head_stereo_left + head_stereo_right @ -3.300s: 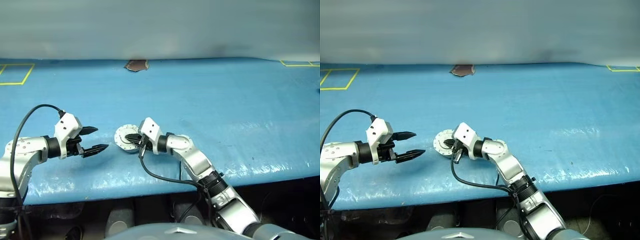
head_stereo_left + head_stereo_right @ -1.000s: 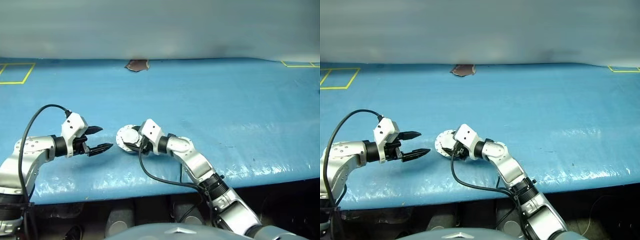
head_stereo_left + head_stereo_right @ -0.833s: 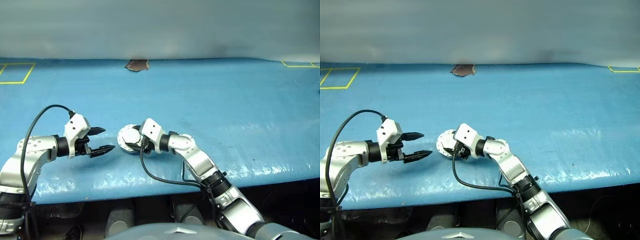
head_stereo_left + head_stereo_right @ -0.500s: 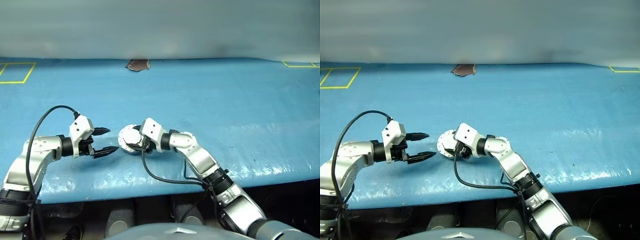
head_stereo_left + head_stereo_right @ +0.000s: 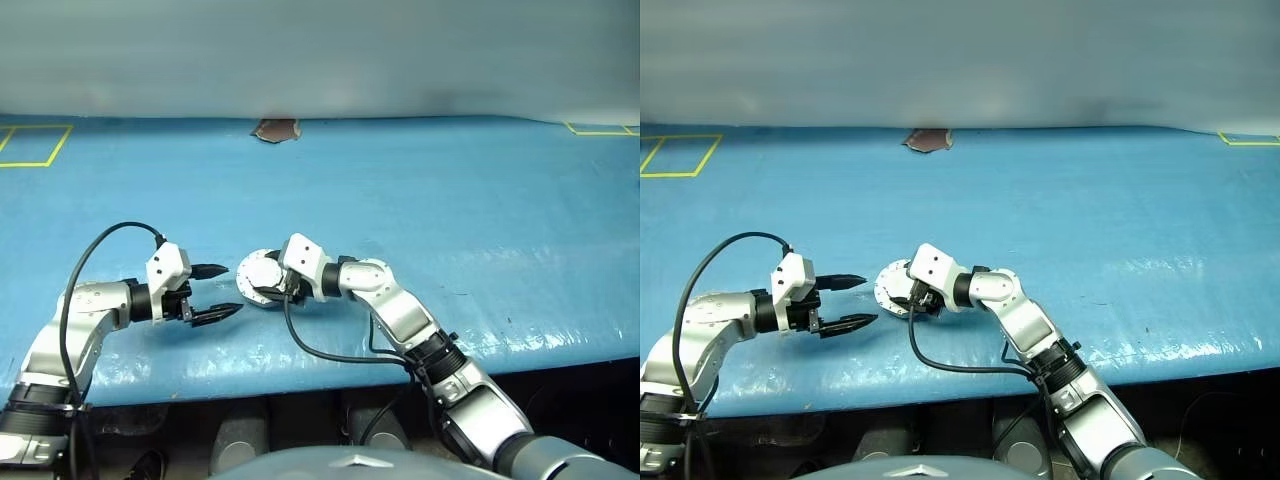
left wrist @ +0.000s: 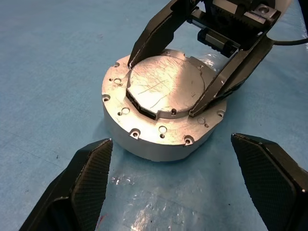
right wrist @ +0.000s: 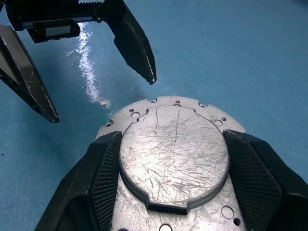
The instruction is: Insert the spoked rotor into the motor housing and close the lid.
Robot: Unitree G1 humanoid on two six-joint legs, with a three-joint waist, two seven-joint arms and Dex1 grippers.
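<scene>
Lid (image 6: 166,86) down on the housing (image 6: 144,139) on the blue tabletop (image 5: 450,210); right gripper (image 5: 268,287) fingers (image 7: 103,178) pinching the lid's raised disc, left gripper (image 5: 222,290) fingers (image 6: 82,183) spread just beside it

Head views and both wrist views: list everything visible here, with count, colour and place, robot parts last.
housing: one, silver-grey, on the table near its front edge, left of centre
lid: one, scratched silver, closed on the housing
table: one, blue cover
tape marks: two, yellow, far corners
patch: one, brown, far edge
left gripper: black, open, just left of the housing
right gripper: black, fingers either side of the lid
</scene>
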